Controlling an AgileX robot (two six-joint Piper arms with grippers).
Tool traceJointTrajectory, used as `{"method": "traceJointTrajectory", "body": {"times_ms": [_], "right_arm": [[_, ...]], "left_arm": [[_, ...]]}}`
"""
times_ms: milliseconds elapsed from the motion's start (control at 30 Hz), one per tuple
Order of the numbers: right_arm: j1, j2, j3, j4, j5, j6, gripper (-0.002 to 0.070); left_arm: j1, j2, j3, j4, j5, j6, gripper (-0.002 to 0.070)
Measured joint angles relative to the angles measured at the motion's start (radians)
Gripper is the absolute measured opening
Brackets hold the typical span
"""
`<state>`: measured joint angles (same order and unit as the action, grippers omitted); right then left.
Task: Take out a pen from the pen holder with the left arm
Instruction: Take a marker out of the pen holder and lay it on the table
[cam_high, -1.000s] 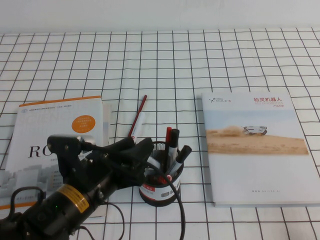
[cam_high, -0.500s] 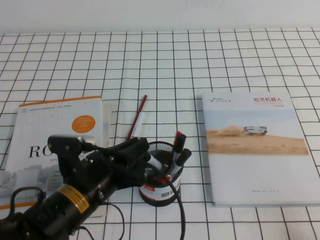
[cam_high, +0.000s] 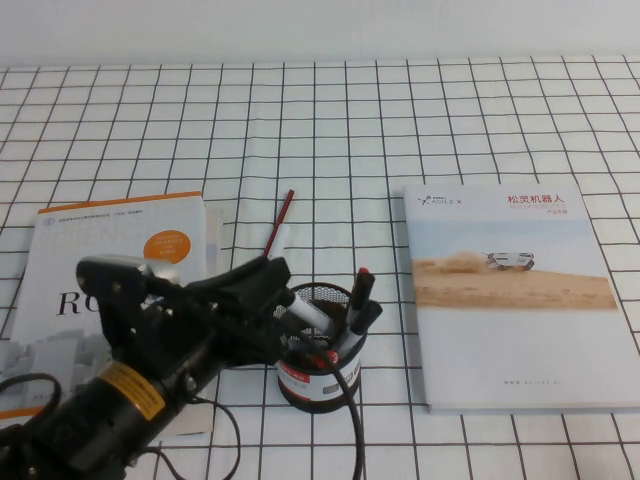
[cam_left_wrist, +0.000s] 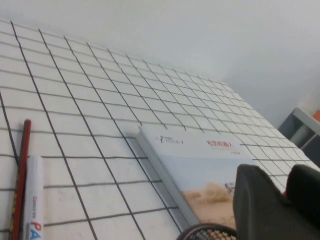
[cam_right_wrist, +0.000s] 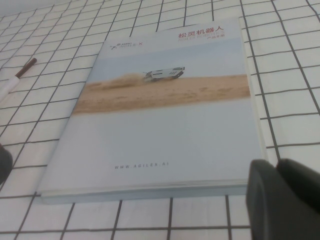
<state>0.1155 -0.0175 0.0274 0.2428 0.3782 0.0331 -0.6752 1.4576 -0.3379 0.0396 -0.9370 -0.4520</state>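
Step in hand: the grasp. The left gripper was at the rim of the black wire-mesh pen holder w/ a red-and-white label band. The holder stood near the front of the white, black-gridded tablecloth, btwn the white-and-orange book and the pale booklet w/ a desert photo. The jaws stood narrowed to a slim gap and apparently pinched the white-barrelled marker pen, which leaned out toward the arm; exact contact was hidden. That pen's lower end sat inside the holder beside the black-capped markers, so nothing was out yet. Next move prob. calls for a lift along the pen's own tilt, high enough to clear the rim, w/o tipping the holder or snagging neighbours. A red pencil lay loose beyond the holder. The right gripper hung parked, closed and empty, by the booklet's near edge.
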Motion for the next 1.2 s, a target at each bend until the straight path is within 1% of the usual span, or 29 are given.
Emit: {"method": "traceJointTrajectory", "body": {"times_ms": [233, 467, 700, 900, 967, 1200], "right_arm": [[0.0, 0.0, 0.0, 0.0, 0.0, 0.0, -0.0013], [0.0, 0.0, 0.0, 0.0, 0.0, 0.0, -0.0012], [0.0, 0.0, 0.0, 0.0, 0.0, 0.0, -0.0012], [0.0, 0.0, 0.0, 0.0, 0.0, 0.0, -0.0012], [0.0, 0.0, 0.0, 0.0, 0.0, 0.0, -0.0013], [0.0, 0.0, 0.0, 0.0, 0.0, 0.0, -0.0013]], "left_arm": [[0.0, -0.138, -0.01, -0.029, 0.126, 0.059, 0.0085], [0.0, -0.272, -0.107, -0.031, 0.368, 0.146, 0.0085], [0.0, -0.353, -0.289, -0.03, 0.663, 0.256, 0.0085], [0.0, -0.344, -0.511, -0.03, 0.995, 0.326, 0.0085], [0.01, -0.325, -0.59, -0.024, 1.078, 0.348, 0.0085], [0.066, -0.197, -0.801, 0.018, 1.278, 0.366, 0.0085]]}}
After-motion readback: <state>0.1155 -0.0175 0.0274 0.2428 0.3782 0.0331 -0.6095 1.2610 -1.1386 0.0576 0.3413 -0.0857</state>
